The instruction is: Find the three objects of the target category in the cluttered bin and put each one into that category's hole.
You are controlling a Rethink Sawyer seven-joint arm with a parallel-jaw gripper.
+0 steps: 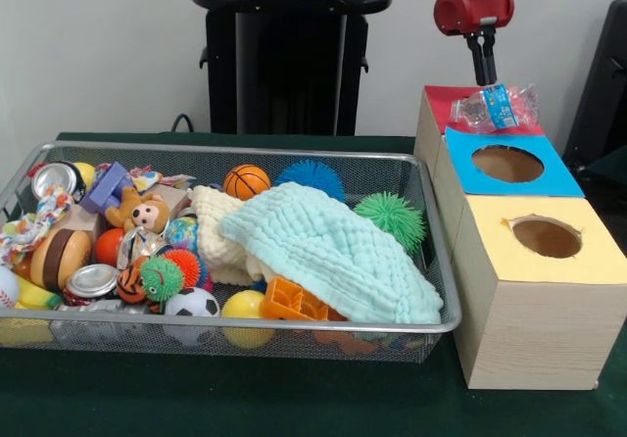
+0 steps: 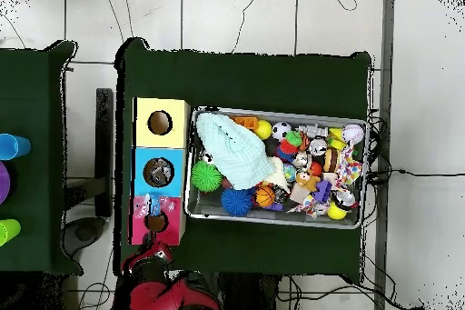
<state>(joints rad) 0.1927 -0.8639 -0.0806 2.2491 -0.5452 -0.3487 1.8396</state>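
The bin (image 1: 436,251) sits on the green tabletop (image 1: 294,398) and is full of toys. A big pale green cloth (image 1: 333,251) lies over the middle of the bin and hides what is under it. Beside the cloth are a blue spiky ball (image 1: 312,176), a green spiky ball (image 1: 392,217), a small basketball (image 1: 246,180), a soccer ball (image 1: 192,303), a yellow ball (image 1: 245,308), an orange block (image 1: 292,300), a teddy (image 1: 143,212) and two shiny cans (image 1: 91,280), (image 1: 56,178). A clear plastic lump shows in the bin; some toys are too small or too covered to name. Right next to the bin stands a row of three wooden boxes. The yellow box (image 1: 588,261) is at one end and its hole looks empty. The blue box (image 1: 460,163) is in the middle. In the front view the hole (image 1: 507,164) shows only brown inside, but in the overhead view something pale and crinkly (image 2: 161,174) lies in it. It is too small to name. The red box (image 1: 441,99) is at the other end, and a clear crushed bottle (image 1: 497,107) with a blue label lies on its top, partly over the red hole. The pincer (image 1: 483,65) hangs just above the bottle with its black fingers (image 1: 482,57) pressed together, and it looks to hold nothing. The arm is cut off at the top.
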